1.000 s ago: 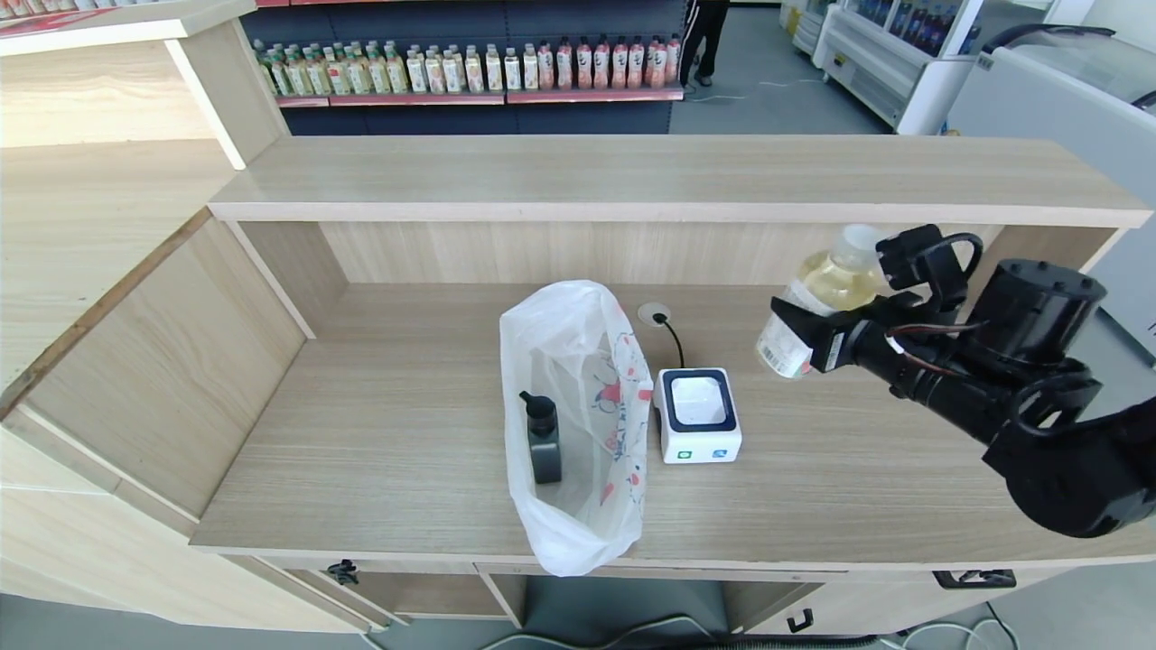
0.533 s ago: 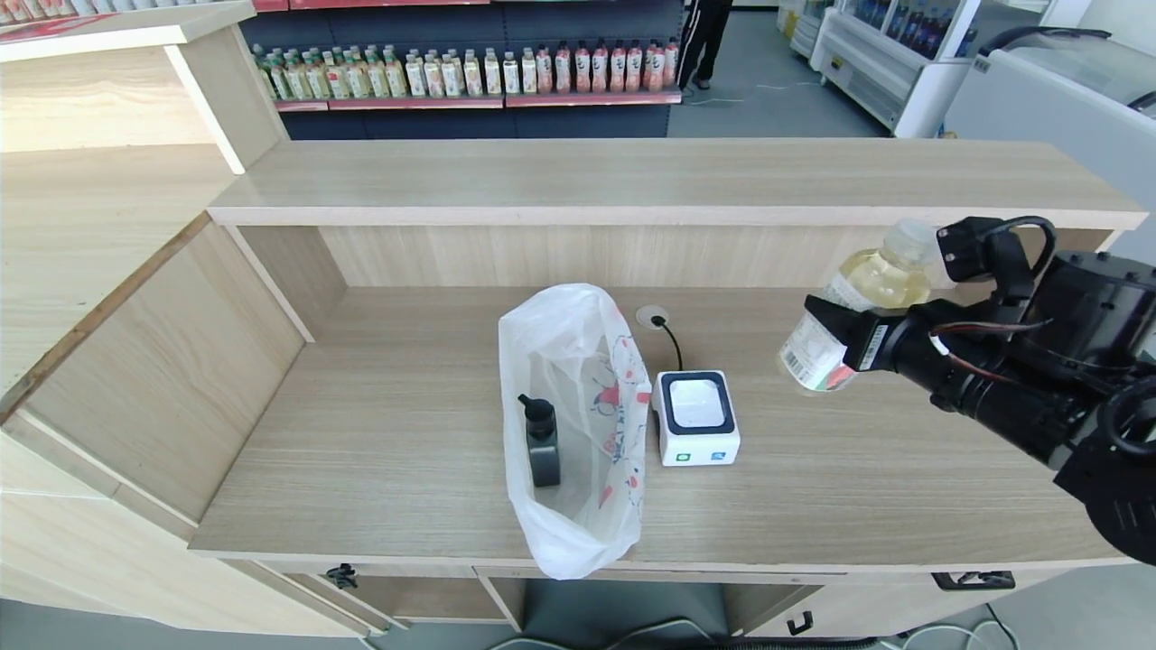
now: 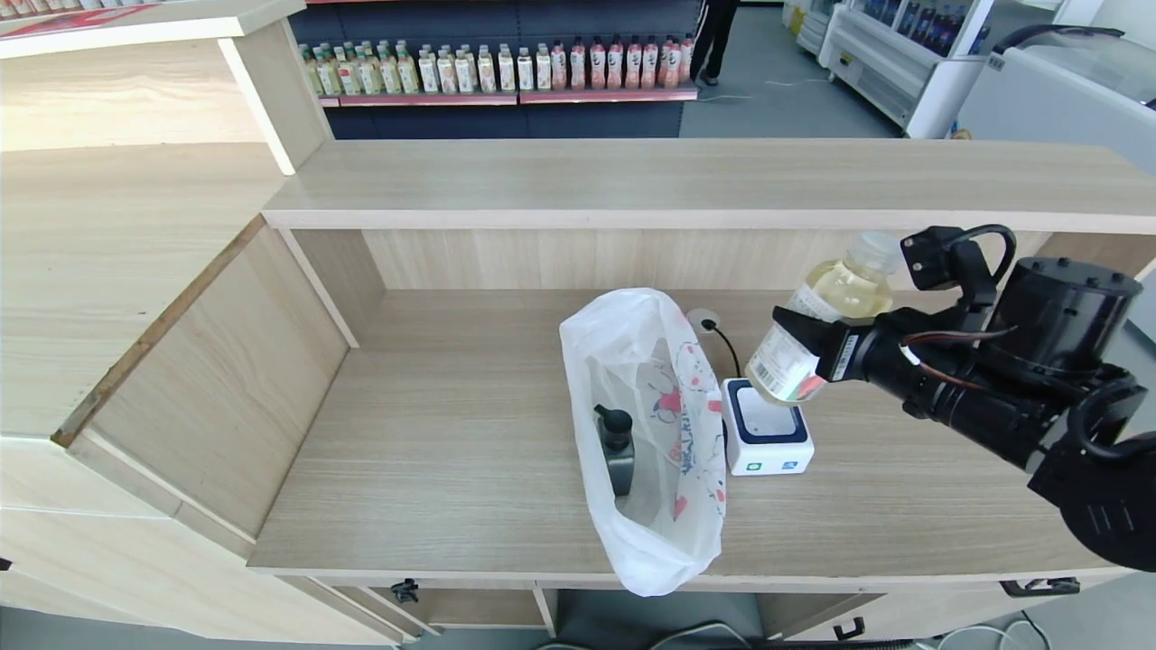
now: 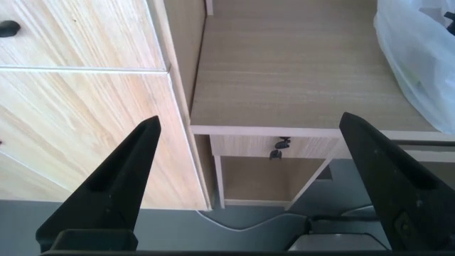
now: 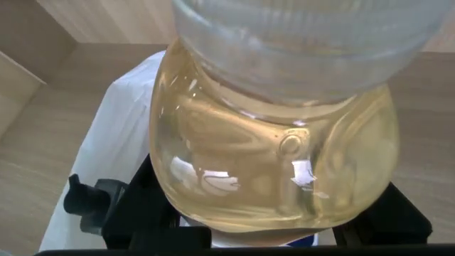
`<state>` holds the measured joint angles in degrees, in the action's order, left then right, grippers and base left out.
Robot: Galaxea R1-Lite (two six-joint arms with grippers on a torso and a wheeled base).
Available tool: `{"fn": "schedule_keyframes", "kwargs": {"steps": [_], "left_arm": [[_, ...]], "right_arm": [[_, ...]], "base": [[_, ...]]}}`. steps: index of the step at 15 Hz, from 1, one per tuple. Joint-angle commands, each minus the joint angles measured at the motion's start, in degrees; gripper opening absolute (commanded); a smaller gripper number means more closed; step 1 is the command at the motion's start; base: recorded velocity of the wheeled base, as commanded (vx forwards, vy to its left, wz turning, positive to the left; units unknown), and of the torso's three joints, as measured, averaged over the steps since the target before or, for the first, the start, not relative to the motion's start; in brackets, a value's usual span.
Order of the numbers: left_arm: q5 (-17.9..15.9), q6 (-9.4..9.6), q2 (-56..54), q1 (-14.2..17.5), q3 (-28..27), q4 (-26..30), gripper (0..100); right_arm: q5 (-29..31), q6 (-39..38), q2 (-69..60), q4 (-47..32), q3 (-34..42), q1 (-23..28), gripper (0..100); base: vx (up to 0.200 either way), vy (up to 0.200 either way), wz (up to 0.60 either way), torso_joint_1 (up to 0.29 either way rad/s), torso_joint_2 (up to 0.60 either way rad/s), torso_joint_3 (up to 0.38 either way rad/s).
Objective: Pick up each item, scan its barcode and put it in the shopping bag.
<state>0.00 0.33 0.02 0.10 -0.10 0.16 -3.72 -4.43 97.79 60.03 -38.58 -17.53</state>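
light wood-grain bench (image 3: pixel 452 451) with a raised back ledge, carrying all items. white translucent plastic shopping bag (image 3: pixel 646 361) with red and blue print stands open near the middle of the bench, its mouth upward. right gripper (image 3: pixel 799 348) is held above the bench to the right of the bag, fingers (image 3: pixel 813 336) clenched around the lower body of a clear plastic bottle of pale yellow liquid (image 3: pixel 840 289). the bottle is tilted, pale cap toward the back ledge and labelled base toward the bag, clear of the bench and apparently just above the scanner. left gripper (image 4: pixel 249 192) is held above bench height off the bench's front edge, fingers (image 4: pixel 114 192) spread wide and grasping nothing. white cube-shaped scanner (image 3: pixel 768 442) with a dark-framed top window sits just beside the bag, on its right. dark grey pump-top bottle (image 3: pixel 619 447) stands upright inside the bag. thin black cable (image 3: pixel 722 348) runs from the scanner to a round port at the back of the bench.
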Motion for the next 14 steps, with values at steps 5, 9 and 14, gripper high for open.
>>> {"fn": "schedule_keyframes", "kwargs": {"steps": [5,9,14], "left_arm": [[0.00,0.02,-0.02,0.08,0.01,0.02,100],[0.00,0.02,-0.02,0.08,0.01,0.02,100],[0.00,0.02,-0.02,0.08,0.01,0.02,100]], "right_arm": [[-4.28,-0.76,14.00,2.55,-10.20,-2.77,0],[-6.04,-0.85,21.56,2.46,-18.19,-5.32,0],[-5.95,-0.50,26.22,2.73,-21.62,-8.05,0]], "base": [[0.000,0.000,0.00,0.000,0.00,0.000],[0.000,0.000,0.00,0.000,0.00,0.000],[0.000,0.000,0.00,0.000,0.00,0.000]]}}
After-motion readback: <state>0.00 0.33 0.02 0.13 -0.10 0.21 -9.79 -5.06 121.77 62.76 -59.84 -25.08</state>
